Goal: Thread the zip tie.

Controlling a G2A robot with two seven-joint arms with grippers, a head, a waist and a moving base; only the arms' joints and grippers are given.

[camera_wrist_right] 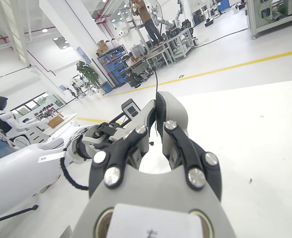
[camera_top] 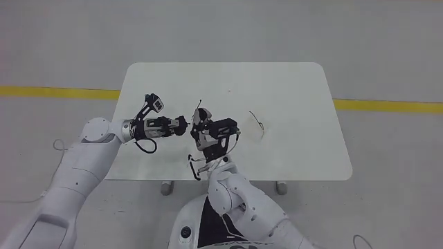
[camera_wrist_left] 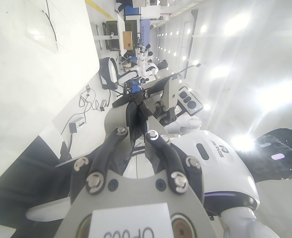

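A black zip tie [camera_wrist_right: 157, 85] is being gripped by the clenched right tool [camera_wrist_right: 156, 107], its thin end sticking out past the fingertips. The left tool [camera_wrist_left: 135, 101] is being held just beside the right tool, fingers pressed together; whether anything is being pinched there cannot be told. A second tie [camera_top: 257, 120] is being carried by the bench [camera_top: 297, 90], near the right tool.

Top camera above table [camera_top: 291, 90], wrist cameras close behind left hand [camera_wrist_left: 135, 103] and right hand [camera_wrist_right: 157, 103], facing each other
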